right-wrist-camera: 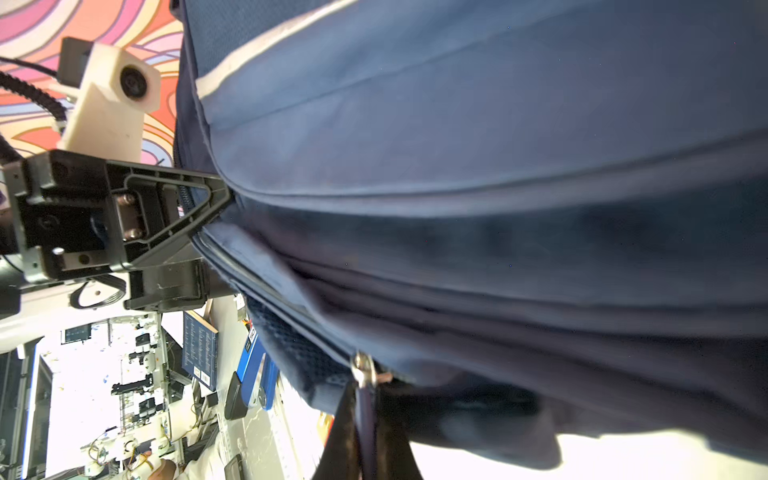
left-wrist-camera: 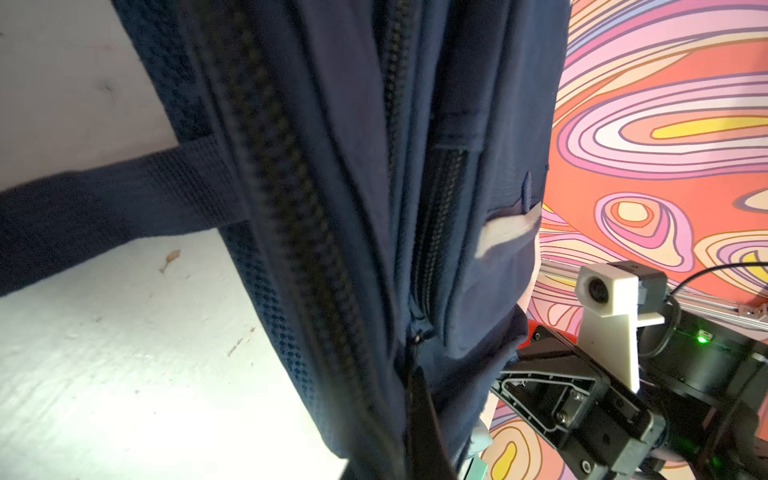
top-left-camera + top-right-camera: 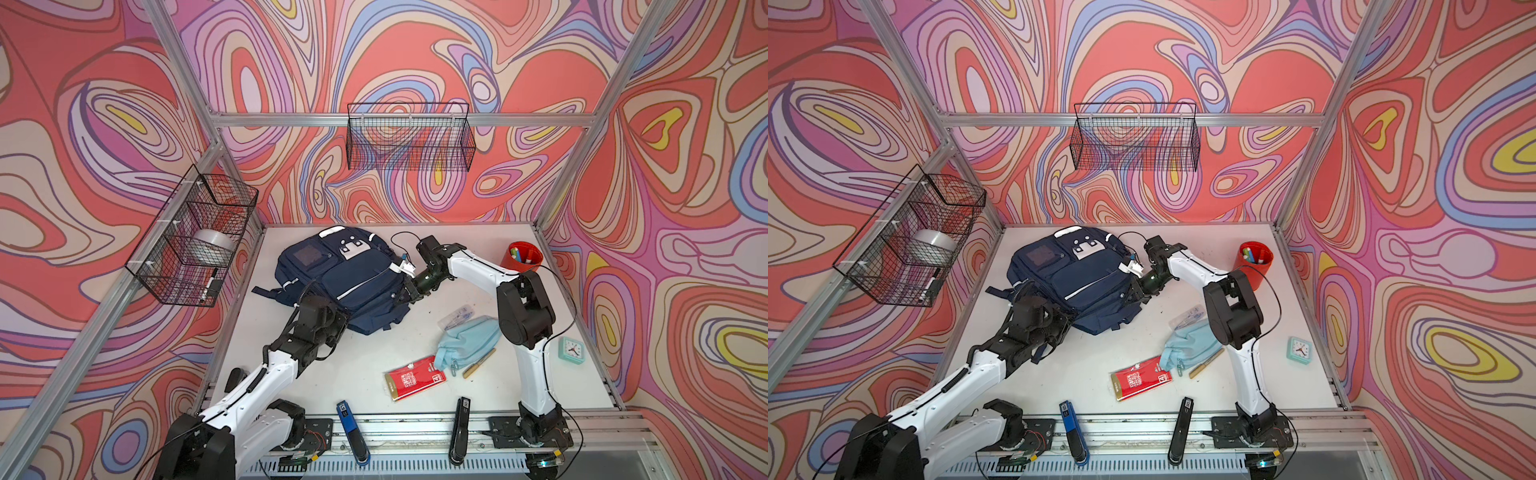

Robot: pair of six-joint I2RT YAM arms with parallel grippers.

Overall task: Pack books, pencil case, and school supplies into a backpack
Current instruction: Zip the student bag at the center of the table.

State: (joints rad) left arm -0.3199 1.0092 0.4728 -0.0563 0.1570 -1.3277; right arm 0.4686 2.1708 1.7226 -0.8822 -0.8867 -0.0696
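The navy backpack lies flat on the white table, pockets up. At its near left edge my left gripper is shut on backpack fabric beside a zip. My right gripper is at the near right corner, shut on a dark zip pull below its metal slider. To the right lie the light-blue pencil case, a red packet, a tan pen and a clear packet. The books are out of view.
A red cup of markers stands at the back right. A mint clock sits by the right edge. A blue stapler and a black stapler lie on the front rail. Wire baskets hang on the walls.
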